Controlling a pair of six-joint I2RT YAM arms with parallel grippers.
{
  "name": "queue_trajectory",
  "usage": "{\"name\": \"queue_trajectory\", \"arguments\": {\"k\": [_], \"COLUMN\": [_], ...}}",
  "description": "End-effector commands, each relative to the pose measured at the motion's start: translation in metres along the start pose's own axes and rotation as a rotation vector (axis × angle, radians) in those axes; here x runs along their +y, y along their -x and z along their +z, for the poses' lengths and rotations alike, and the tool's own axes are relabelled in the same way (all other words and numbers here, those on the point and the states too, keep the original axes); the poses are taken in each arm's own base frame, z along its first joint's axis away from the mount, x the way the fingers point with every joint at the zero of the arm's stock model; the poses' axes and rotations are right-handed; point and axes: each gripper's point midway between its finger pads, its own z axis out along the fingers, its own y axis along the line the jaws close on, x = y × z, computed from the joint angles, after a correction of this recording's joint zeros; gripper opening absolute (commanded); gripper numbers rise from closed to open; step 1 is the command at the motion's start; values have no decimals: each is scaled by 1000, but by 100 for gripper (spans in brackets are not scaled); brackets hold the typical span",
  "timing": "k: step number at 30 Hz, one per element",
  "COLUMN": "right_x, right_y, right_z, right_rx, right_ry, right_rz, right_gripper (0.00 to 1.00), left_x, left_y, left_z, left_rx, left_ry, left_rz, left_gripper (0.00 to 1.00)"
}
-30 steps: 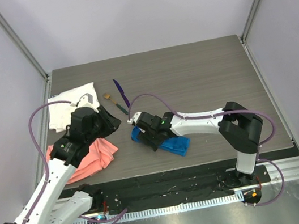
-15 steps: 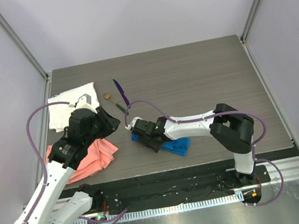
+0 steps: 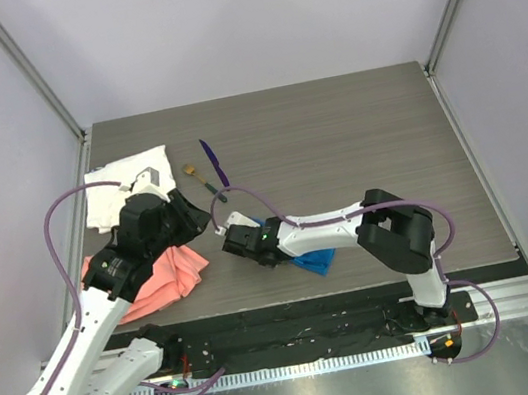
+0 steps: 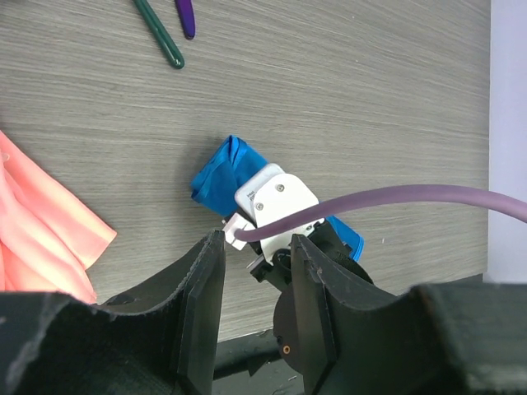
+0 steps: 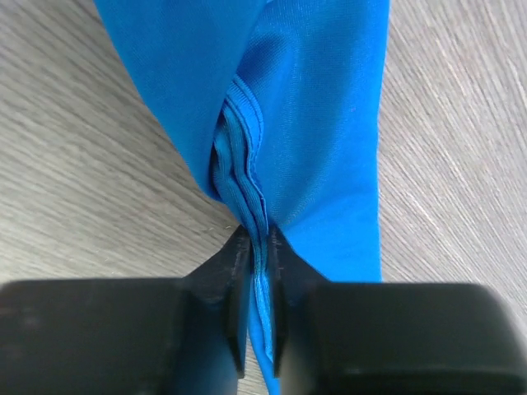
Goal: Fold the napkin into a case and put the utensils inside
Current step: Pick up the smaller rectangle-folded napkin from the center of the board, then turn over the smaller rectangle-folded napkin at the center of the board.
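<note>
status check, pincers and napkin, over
Right pincer shut on napkin, at layered edge. Left pincer open, empty, hovering to the left of it. Utensils loose beyond, not in. Pink cloth lies apart.

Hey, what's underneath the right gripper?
The folded blue napkin; the right gripper is shut on its hemmed edge. The right arm hides much of the cloth from above, and inside its folds cannot be seen. The purple utensil and green-handled utensil lie apart.
</note>
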Motion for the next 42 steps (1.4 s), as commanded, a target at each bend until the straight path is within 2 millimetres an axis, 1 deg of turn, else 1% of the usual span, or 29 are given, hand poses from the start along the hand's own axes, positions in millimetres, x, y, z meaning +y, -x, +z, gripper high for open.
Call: {"name": "queue_trajectory", "arguments": {"k": [1,2,5,8,11,12,13,15,17,18,19,20,21,22,23,24,25,26,27,28,30,32,33,34,35,36,37,38,42], "right_x": [-10,-10,-5,-8,-20,-34,-38,-48,-66,-64,-78,-84,-86,-92,-104,-114,-115,-129,-140,-138,-163,-170,-189,-196,-193,-203,-212,-211,-220], "right_y": [2,7,27,50,68,79,74,91,94,100,107,111,122,123,126,141,141,144,158,158,171,173,181,183,179,182,181,177,168], "right_z": [-2,-4,-16,-26,-30,-27,-21,-30,-27,-36,-33,-34,-41,-38,-34,-38,-35,-31,-37,-29,-29,-15,-19,-17,0,-2,5,17,38], "right_rx": [6,-7,-58,-110,-145,-179,-172,-237,-258,-276,-320,-338,-377,-389,-413,-491,-496,-526,-596,-592,-689,-693,-776,-794,-754,-805,-811,-783,-788], "right_ry": [-65,-61,32,124,208,226,252,318,341,428,438,451,514,533,545,571,608,619,661,711,738,795,812,835,874,898,906,928,945], "right_rz": [19,30,114,226,373,442,491,598,695,717,766,798,832,863,896,929,946,984,1031,1046,1094,1169,1183,1213,1271,1285,1306,1343,1389], "right_gripper": [11,6,1,1,1,1,1,1,1,1,1,1,1,1,1,1,1,1,1,1,1,1,1,1,1,1,1,1,1], "left_x": [-1,-2,-2,-4,-4,-5,-5,-6,-6,-6,-6,-7,-7,-8,-8,-10,-10,-10,-11,-10,-9,-9,-9,-8,-9,-9,-9,-10,-8], "left_y": [9,9,9,10,9,9,9,9,9,10,9,11,11,11,10,11,10,10,9,9,8,8,7,7,7,6,7,7,8], "left_z": [-5,-6,-6,-6,-5,-5,-5,-5,-4,-4,-3,-3,-2,-1,1,1,4,5,5,7,9,10,11,12,12,12,13,12,14], "left_rx": [-35,-37,-36,-32,-31,-29,-27,-23,-23,-25,-20,-22,-20,-17,-10,-11,-6,-1,1,6,11,16,18,20,21,23,22,23,19], "left_ry": [-5,-10,-9,-15,-19,-21,-21,-23,-21,-23,-20,-25,-23,-22,-22,-28,-27,-29,-31,-29,-24,-22,-20,-20,-21,-21,-20,-21,-11], "left_rz": [10,10,11,13,13,13,15,18,25,27,32,34,37,39,42,43,43,44,44,45,49,50,51,51,51,51,51,51,56], "left_gripper": [42,41,42,42,42,42,42,42,42,42,42,42,42,42,42,42,42,42,42,42,42,42,42,42,42,42,42,42,42]}}
